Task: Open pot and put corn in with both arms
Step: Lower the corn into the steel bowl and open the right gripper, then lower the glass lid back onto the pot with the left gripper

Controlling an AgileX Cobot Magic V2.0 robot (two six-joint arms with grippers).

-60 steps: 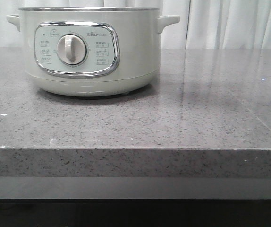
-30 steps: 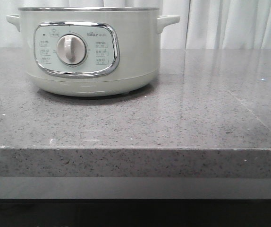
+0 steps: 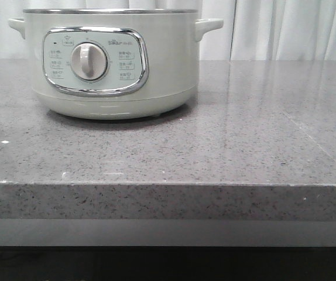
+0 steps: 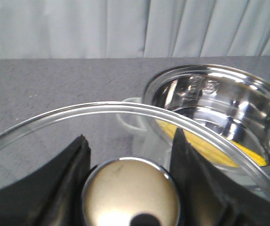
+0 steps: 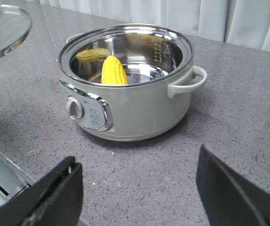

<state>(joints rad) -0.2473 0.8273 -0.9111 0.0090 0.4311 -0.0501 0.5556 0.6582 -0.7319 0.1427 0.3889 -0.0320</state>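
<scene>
**Pot open, corn inside, lid held off to the side**

Edges/room: grey speckled tabletop (image 3: 244,129) has its front edge running straight across the front view, with a lower ledge under it. Pot (image 3: 112,61) sits toward the left side of that view, back from the edge; white curtain (image 3: 285,29) behind. Wide bare tabletop in front of the pot and to its right. Neither arm shows in the front view.

Right hand (image 5: 139,197): fingers spread wide, nothing between them, touching nothing. It hangs over bare tabletop, on the dial side of the pot (image 5: 128,84) and well apart from it. Beyond the hand the pot stands open, steel rim fully exposed. Corn (image 5: 113,70) is inside the steel bowl, standing tilted, leaning toward the wall on the dial side; its yellow reflection shows on the far inner wall. Tabletop's edge passes just beside the hand's left finger (image 5: 50,197).

Left hand (image 4: 130,150): fingers on either side of the lid's metal knob (image 4: 131,193), pinching it. Glass lid (image 4: 102,113) is held up off the pot, its rim arcing in front of the hand. Past the lid rim the open pot (image 4: 219,108) lies ahead and to one side, with one side handle (image 4: 129,117) facing the hand; yellow of the corn (image 4: 205,148) shows through the glass. In the right wrist view the lid (image 5: 3,30) hangs clear of the pot, well apart from its rim.
</scene>
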